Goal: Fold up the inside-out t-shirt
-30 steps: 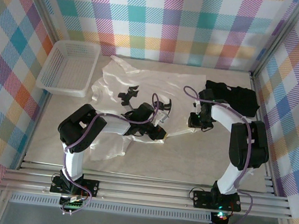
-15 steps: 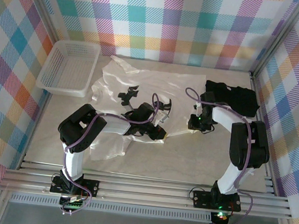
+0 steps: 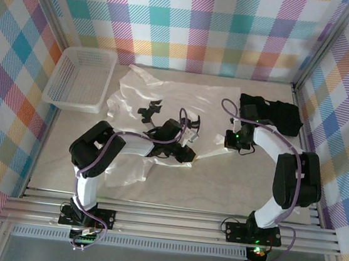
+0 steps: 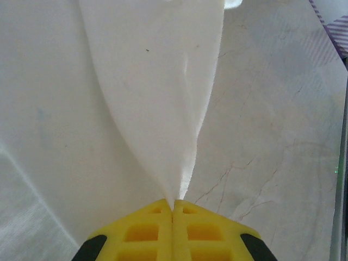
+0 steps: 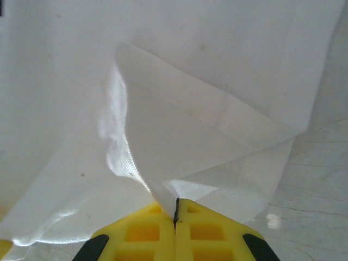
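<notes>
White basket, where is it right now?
In the top view the white basket sits in the far left corner of the table, right beside the left edge of the inside-out t-shirt.

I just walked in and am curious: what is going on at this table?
Two robot arms are handling a thin white cloth t-shirt lying on the pale table. The left gripper is shut on a pinch of its cloth, and the right gripper is shut on another fold further right.
</notes>
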Controlling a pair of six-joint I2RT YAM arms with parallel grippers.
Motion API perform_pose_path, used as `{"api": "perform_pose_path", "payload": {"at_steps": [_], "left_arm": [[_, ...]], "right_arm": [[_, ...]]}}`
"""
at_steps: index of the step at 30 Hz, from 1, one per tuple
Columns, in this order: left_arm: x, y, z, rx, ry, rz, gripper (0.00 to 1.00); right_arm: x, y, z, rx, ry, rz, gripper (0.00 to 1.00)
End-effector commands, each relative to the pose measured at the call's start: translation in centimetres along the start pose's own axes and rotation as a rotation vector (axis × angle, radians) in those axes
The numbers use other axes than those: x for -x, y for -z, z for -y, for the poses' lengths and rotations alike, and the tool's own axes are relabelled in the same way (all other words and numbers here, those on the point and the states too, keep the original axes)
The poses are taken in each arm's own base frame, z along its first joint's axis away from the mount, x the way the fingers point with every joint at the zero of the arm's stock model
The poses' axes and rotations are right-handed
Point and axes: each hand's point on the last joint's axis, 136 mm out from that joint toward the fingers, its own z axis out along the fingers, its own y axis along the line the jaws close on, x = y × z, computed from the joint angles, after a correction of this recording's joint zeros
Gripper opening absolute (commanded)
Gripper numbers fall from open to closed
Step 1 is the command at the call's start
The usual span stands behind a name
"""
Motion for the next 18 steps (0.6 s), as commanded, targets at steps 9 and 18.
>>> {"api": "perform_pose_path", "payload": {"at_steps": [9,18], "left_arm": [[5.3,6.1,-1.3,0.227,0.149,0.203,0.42],[-10.8,23.1,-7.7,0.822,0.641,0.147,0.50]], "right_arm": [[3.9,4.6,2.2,0.017,-0.055,0.174,0.00],[4.0,3.1,1.2,0.106,-0.078,0.172,0.00]]}}
